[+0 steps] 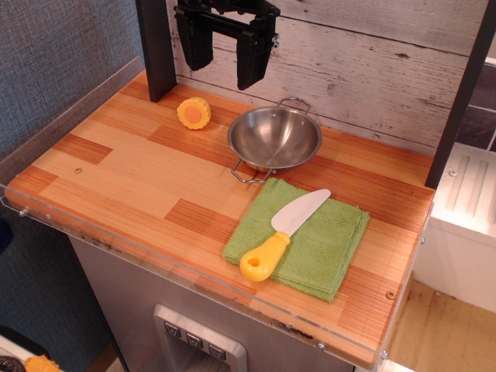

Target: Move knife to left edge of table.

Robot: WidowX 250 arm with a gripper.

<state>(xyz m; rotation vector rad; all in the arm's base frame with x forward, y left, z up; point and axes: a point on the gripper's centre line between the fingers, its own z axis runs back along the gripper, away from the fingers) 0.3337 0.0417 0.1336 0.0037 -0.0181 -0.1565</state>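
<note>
A patchwork wooden surface [139, 182] with a clear rim sits before a whitewashed plank wall. The knife [283, 235], white-grey blade and rounded yellow handle with a hole, lies diagonally on a folded green cloth [329, 248] near the right front. Behind it stands a steel bowl [274, 138]; a corn piece [194, 113] lies further left. The black fingers [226, 48] hang spread above the back edge, holding nothing.

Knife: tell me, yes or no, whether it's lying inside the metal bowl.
No, the knife lies on the green cloth, in front of the empty bowl.

Glossy plastic knife [283, 230], matt woven cloth [310, 240], shiny metal bowl [274, 138].
</note>
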